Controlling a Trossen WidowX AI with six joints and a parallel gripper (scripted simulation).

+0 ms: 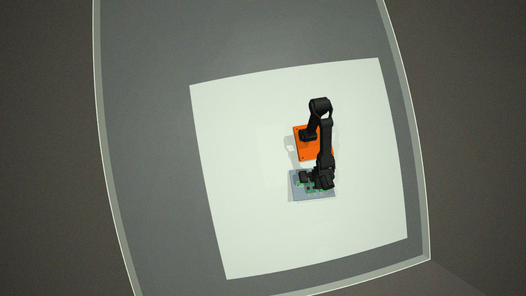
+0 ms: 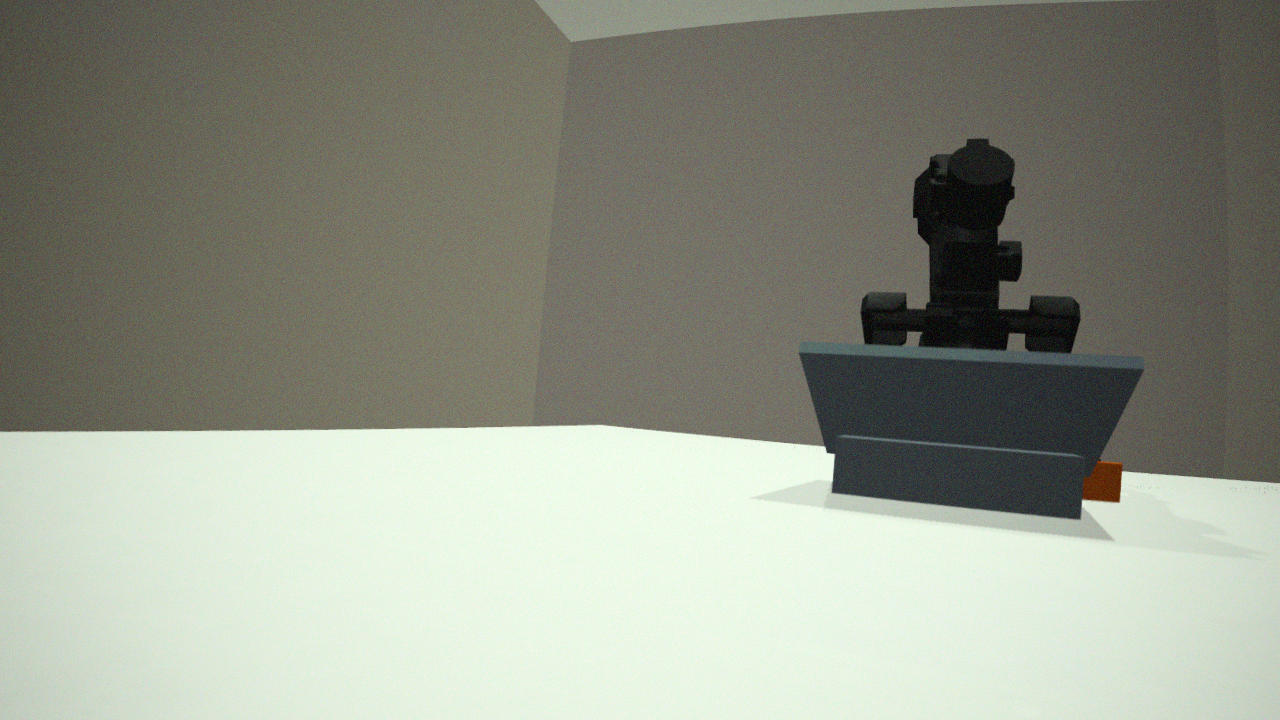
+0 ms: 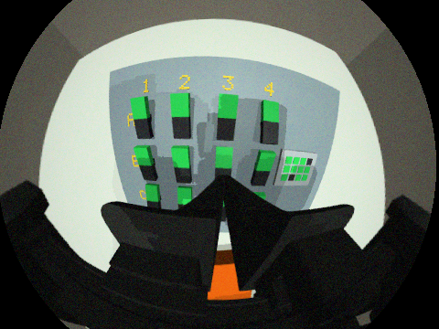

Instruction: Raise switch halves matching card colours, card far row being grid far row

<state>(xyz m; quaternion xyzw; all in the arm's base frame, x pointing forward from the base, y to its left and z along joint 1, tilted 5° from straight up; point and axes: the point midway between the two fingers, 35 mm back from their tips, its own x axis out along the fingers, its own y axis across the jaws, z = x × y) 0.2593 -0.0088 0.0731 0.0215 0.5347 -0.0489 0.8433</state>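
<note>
The grey-blue tilted panel (image 1: 299, 197) (image 2: 966, 398) (image 3: 206, 68) carries green-and-dark switches in rows A to C, columns 1 to 4. In the wrist view, my gripper (image 3: 223, 179) is shut and empty, its tips in front of the nearer half of switch B3 (image 3: 224, 157). Contact cannot be told. The fingers hide most of C3 and part of C2 (image 3: 185, 194) and C4 (image 3: 259, 196). Switch A4 (image 3: 270, 121) is fully visible. The card (image 1: 300, 184) (image 3: 296, 168) shows dark at far-row column 4 and near-row column 2, green elsewhere. Which halves are raised is hard to tell.
The orange base plate (image 1: 307, 152) (image 2: 1102, 481) (image 3: 224, 279) lies on the arm's side of the panel. The black arm (image 1: 326, 139) reaches over the panel and hides part of it from above. The white table (image 1: 238, 220) (image 2: 447, 582) surrounds both.
</note>
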